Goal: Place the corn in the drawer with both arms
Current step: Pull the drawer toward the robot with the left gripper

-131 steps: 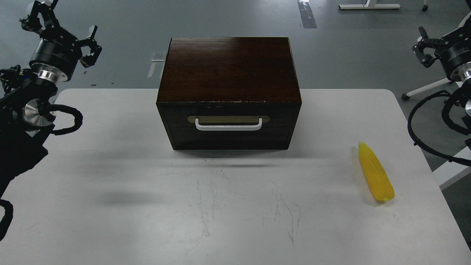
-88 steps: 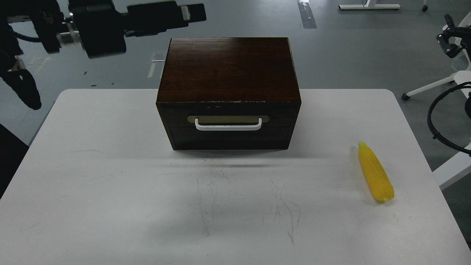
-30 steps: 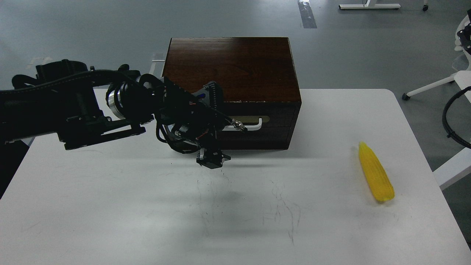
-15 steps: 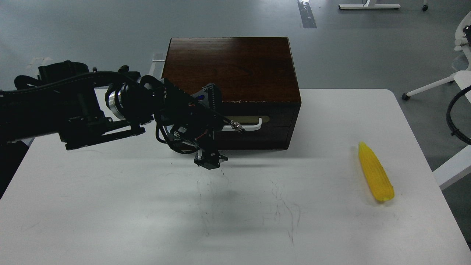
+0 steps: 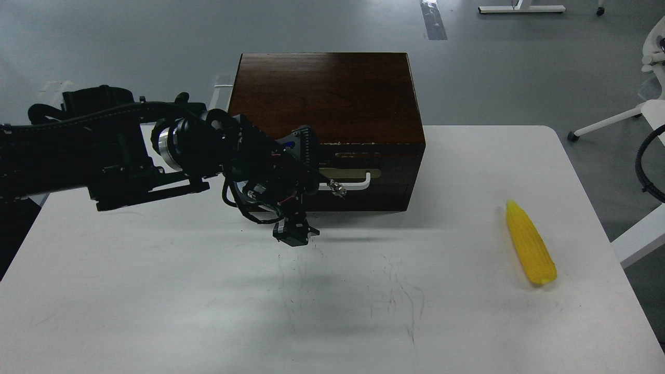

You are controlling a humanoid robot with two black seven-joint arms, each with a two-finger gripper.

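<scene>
The corn [image 5: 530,243] lies on the white table [image 5: 156,291] near its right edge, narrow end pointing away from me. The drawer [image 5: 363,176] sits in the front of the dark wooden box [image 5: 322,96]; it stands out a little, with a pale strip showing along its top. My left arm reaches in from the left, and its gripper [image 5: 317,179] is at the left half of the white handle [image 5: 358,183], covering it. The gripper is dark and I can make out its fingers just below the handle. My right gripper is out of view.
A loop of my right arm's black cable [image 5: 647,161] shows at the right edge. A white chair base [image 5: 613,122] stands on the grey floor beyond the table's right corner. Scuff marks cross the table's middle.
</scene>
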